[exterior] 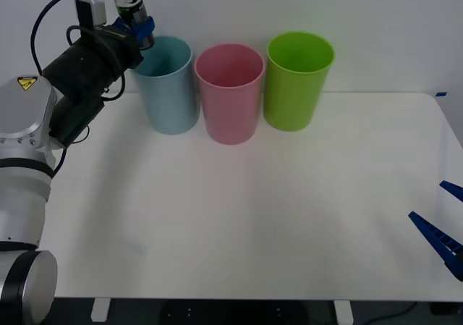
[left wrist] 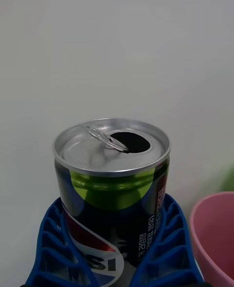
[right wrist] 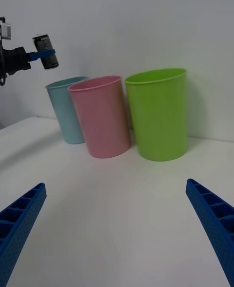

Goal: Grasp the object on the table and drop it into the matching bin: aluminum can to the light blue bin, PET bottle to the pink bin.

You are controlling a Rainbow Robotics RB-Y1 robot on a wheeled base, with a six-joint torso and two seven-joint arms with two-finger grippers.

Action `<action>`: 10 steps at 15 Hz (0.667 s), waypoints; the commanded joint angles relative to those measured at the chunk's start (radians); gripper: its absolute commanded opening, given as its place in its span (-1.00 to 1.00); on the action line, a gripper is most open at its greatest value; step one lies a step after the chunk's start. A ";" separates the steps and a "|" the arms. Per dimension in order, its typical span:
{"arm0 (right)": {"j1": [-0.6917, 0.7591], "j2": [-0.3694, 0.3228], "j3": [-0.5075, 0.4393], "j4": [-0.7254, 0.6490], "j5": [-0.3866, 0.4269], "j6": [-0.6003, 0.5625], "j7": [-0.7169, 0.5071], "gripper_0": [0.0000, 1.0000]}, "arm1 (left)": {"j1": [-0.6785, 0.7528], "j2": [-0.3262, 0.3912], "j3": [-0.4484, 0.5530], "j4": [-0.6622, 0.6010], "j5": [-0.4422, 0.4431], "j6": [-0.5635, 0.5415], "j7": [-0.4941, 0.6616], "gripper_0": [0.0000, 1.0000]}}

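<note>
My left gripper (exterior: 139, 28) is shut on the small dark aluminum can (exterior: 132, 8), holding it in the air just above the left rim of the light blue bin (exterior: 168, 86). Up close the can (left wrist: 113, 189) shows a silver top with an open pull tab, clamped between blue ribbed fingers (left wrist: 51, 248). The right wrist view also shows the can (right wrist: 45, 51) held above the light blue bin (right wrist: 69, 111). The pink bin (exterior: 230, 93) stands just right of the blue one. My right gripper (exterior: 443, 224) is held open above the table's right edge.
A lime green bin (exterior: 296, 80) stands right of the pink bin, all three in a row at the back of the white table (exterior: 253, 224). A plain white wall rises behind them.
</note>
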 commanded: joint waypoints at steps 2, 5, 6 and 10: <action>0.000 0.000 0.000 0.000 0.000 0.000 0.000 1.00 | -0.106 0.000 0.000 0.147 -0.044 -0.003 -0.010 -1.00; 0.000 0.000 0.000 0.000 0.000 0.000 0.000 1.00 | -0.175 0.000 0.011 0.235 -0.084 -0.003 -0.015 -1.00; 0.000 0.000 0.000 0.000 0.000 0.000 0.000 1.00 | -0.186 0.000 0.012 0.248 -0.088 -0.003 -0.016 -1.00; 0.000 0.000 0.000 0.000 0.000 0.000 0.000 1.00 | -0.198 -0.002 0.011 0.258 -0.101 -0.003 -0.013 -1.00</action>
